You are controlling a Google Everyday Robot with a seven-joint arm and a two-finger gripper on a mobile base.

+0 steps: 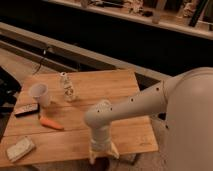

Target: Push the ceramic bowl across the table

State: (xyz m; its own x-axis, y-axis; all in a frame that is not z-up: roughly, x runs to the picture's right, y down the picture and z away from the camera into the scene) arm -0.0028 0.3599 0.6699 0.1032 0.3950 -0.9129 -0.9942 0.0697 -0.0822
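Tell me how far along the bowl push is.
Done: the pincer is down at the table's near edge. In hand: it hangs over a dark shape at the picture's bottom, likely the ceramic bowl, mostly hidden. Left: nothing of the push.

Bowl: only a small dark bit of the ceramic bowl (102, 165) shows, at the very bottom of the view.
Bowl place: it is past the near edge of the table (102, 90), right under the gripper (102, 151). Most of it is hidden or cut off, so its round shape and its pose cannot be seen.
Bowl colour: dark; the exact colour is hard to tell.
Table: light brown wood made of long planks, with a flat top and four straight sides.
Table place: it fills the lower left and the middle of the view.
Gripper: pale, pointing down at the near edge of the table, just above the dark bit of bowl.
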